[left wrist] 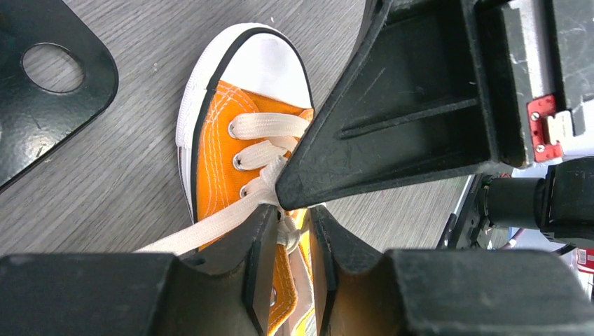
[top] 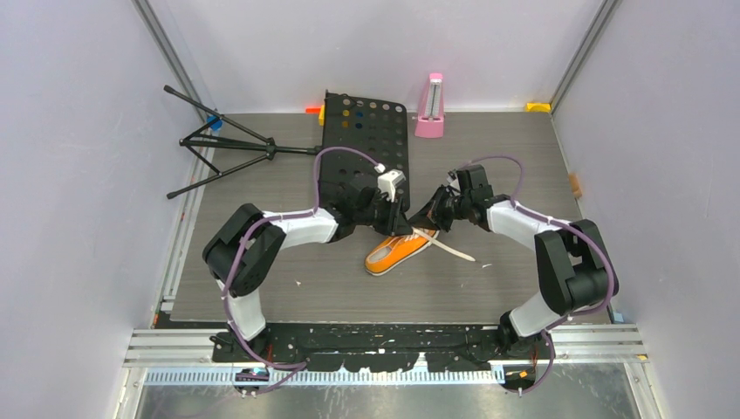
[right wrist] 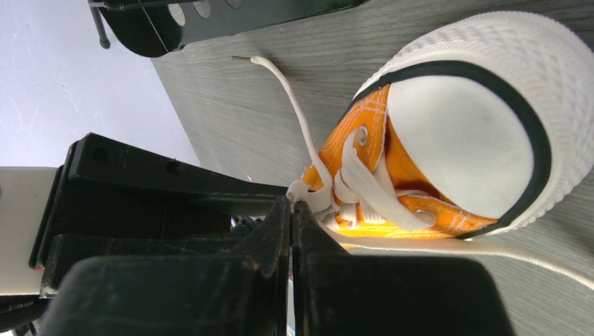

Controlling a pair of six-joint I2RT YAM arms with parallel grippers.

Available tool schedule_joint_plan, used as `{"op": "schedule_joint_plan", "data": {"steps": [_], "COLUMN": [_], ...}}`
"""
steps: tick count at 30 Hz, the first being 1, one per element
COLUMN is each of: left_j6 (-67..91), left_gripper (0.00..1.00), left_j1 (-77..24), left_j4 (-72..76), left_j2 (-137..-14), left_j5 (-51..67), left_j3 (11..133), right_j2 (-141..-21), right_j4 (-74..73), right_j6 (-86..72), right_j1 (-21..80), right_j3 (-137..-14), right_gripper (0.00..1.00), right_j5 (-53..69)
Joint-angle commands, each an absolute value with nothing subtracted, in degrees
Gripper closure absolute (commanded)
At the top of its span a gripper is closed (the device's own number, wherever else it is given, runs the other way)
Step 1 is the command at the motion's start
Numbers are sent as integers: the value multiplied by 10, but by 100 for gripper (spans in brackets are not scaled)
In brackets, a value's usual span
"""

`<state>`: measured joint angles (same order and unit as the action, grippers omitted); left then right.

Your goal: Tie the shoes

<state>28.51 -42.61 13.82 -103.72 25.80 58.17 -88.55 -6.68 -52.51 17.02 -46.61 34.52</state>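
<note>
Robotics lab, enclosed test cell. Plain pale panel walls at left, back and right; aluminium frame posts at upper corners. Grey wood-grain tabletop at centre. Two robot arms with purple cables, bolted to black base plate on slotted aluminium rail along bottom. Props at top: open tripod, perforated black plate, pink metronome.

The left arm and right arm have chunky black joints with white shells on the forearms, and a purple cable loops along each. The fingers are black and wedge-shaped; a small red bracket carries two screws.
</note>
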Motion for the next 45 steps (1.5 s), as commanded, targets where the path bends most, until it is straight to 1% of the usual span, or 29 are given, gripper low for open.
{"op": "schedule_joint_plan", "data": {"steps": [1, 7, 9, 11, 15, 16, 19, 24, 29, 32, 40, 45], "left_j6": [283, 313, 327, 338, 350, 351, 344, 299, 239, 206, 122, 82], "left_gripper": [73, 72, 74, 78, 98, 100, 100, 100, 100, 100, 100, 100], "left_j1": [-425, -424, -424, -424, -424, -424, -423, -421, -421, -421, -427, -437], "left_j4": [217, 287, 312, 325, 336, 336, 311, 183, -12, -103, -273, -364], "left_j2": [-1050, -1065, -1071, -1076, -1076, -1072, -1053, -1008, -984, -982, -996, -1011], "left_j5": [273, 274, 271, 269, 270, 270, 276, 276, 263, 253, 242, 207], "left_j3": [567, 552, 546, 546, 546, 545, 544, 567, 630, 664, 752, 802], "right_j2": [-897, -903, -901, -899, -890, -888, -883, -878, -862, -848, -823, -822], "right_j4": [-4, 75, 87, 109, 122, 120, 118, 58, -28, -57, -78, -58], "right_j6": [-555, -615, -631, -650, -665, -665, -662, -604, -538, -509, -476, -479], "right_j1": [168, 168, 168, 168, 168, 168, 168, 167, 167, 167, 169, 178], "right_j3": [-453, -421, -411, -398, -387, -386, -389, -426, -465, -474, -453, -433], "right_gripper": [100, 100, 100, 100, 100, 100, 100, 100, 100, 100, 100, 100], "right_j5": [366, 374, 371, 372, 375, 375, 373, 358, 327, 306, 279, 271]}}
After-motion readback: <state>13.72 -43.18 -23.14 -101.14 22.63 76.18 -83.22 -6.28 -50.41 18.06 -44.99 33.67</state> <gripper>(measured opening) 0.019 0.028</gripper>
